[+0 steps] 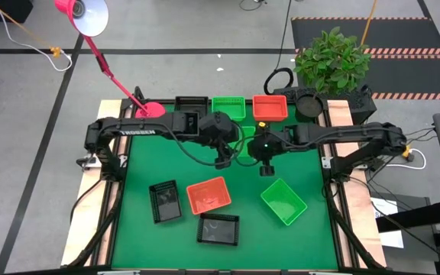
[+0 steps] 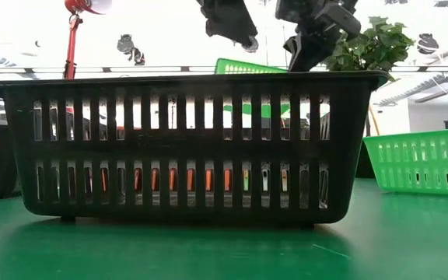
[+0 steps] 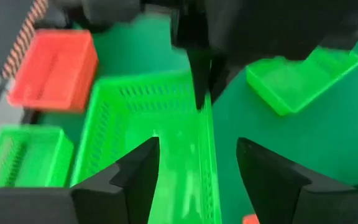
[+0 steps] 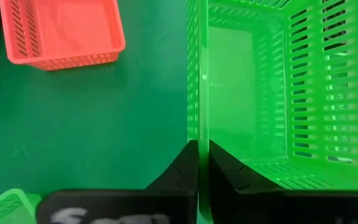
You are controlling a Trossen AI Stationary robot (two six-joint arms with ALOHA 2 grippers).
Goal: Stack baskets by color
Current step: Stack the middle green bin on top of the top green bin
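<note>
**Ana:** Baskets like this green basket look light and a bit springy, with thin mesh walls. Where is it?

**Ben:** Lifted over the middle of the worktop. The right pincer pinches its wall edge. The left pincer stands part open, short of the rim.

**Ana:** I'd grip the stiffer rim; smooth plastic may slip.

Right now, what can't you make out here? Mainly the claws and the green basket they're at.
- High view: held green basket mostly hidden under both wrists.
- Low view: black basket fills the frame and hides the table behind it; both claws cut off by the top edge.
- Left wrist view: blurred; left claw is part open, short of the basket wall, exact gap unclear.
- Right wrist view: right claw is shut on the wall; basket's side cut off by the frame edge.
</note>
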